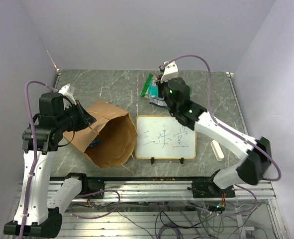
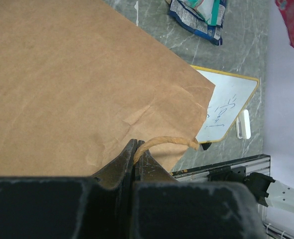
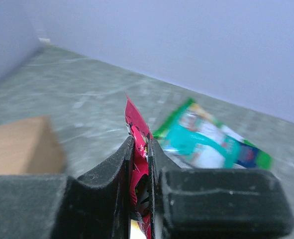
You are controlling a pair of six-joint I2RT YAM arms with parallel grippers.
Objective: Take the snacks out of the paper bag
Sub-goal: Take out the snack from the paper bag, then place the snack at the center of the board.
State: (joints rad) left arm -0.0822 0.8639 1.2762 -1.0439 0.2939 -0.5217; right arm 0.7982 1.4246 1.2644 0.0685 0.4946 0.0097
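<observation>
The brown paper bag (image 1: 109, 134) lies tilted on the table, its mouth toward the front; something blue shows inside it (image 1: 95, 143). My left gripper (image 2: 136, 149) is shut on the bag's twisted string handle (image 2: 169, 142) and holds the bag's edge up. My right gripper (image 3: 141, 144) is shut on a red snack packet (image 3: 136, 122) above the back of the table. A green and teal snack packet (image 3: 211, 137) lies just beyond it. In the top view the pile of snacks (image 1: 151, 89) sits beside my right gripper (image 1: 161, 94).
A framed whiteboard (image 1: 165, 137) with writing lies right of the bag. A white eraser block (image 1: 217, 149) lies at its right. The table's front rail runs along the near edge.
</observation>
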